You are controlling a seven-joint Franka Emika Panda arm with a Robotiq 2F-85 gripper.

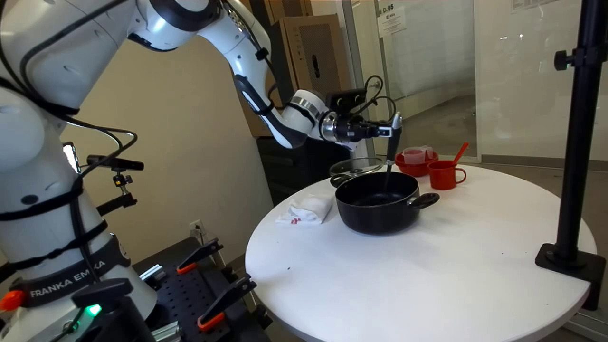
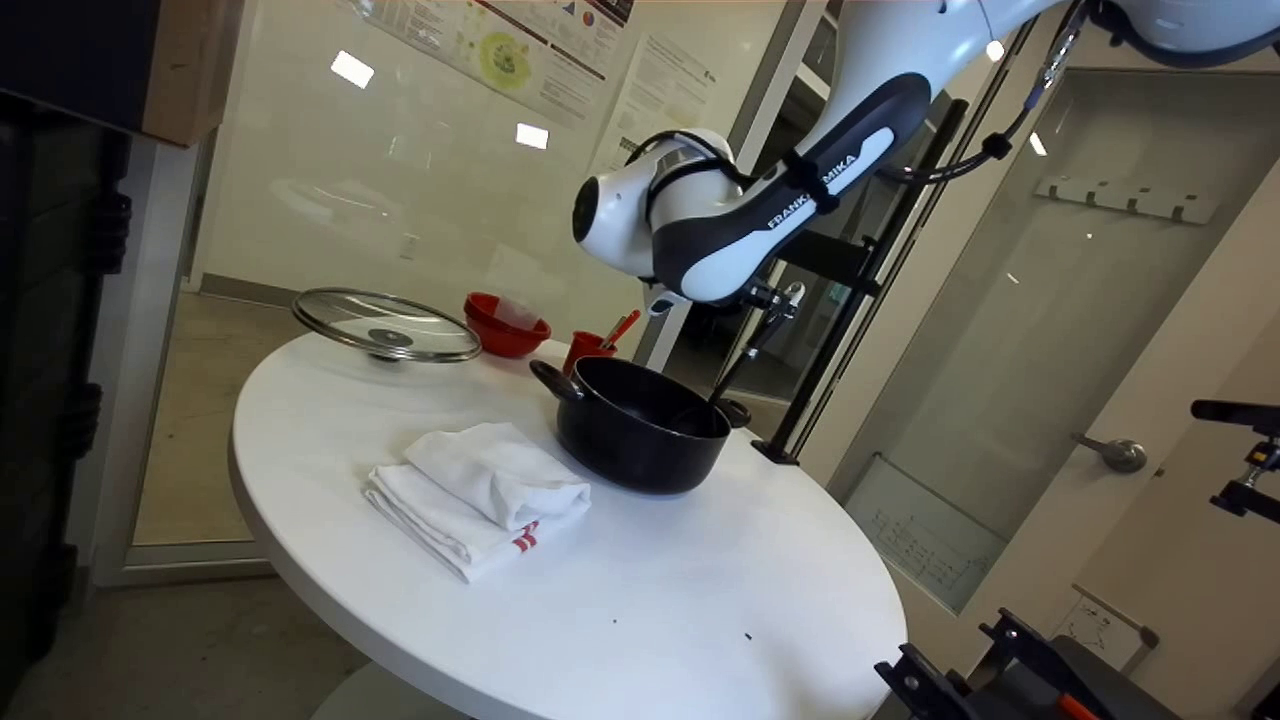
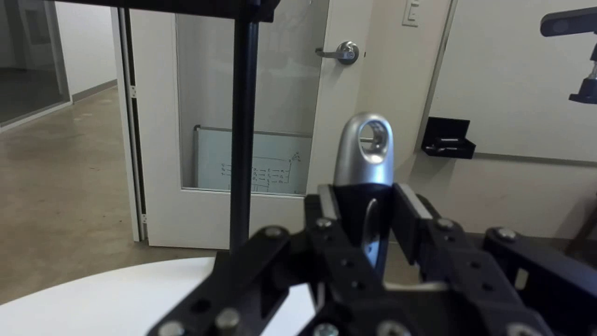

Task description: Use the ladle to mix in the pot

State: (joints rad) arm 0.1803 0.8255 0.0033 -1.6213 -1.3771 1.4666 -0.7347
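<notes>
Ladle clasped near its top in my gripper, reaching into the black two-handled pot below.
From my jaws, its long axis slants steeply down, lower end too dark to see.

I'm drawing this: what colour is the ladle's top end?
Silver; the ladle's top end shows best in the wrist view.
</notes>
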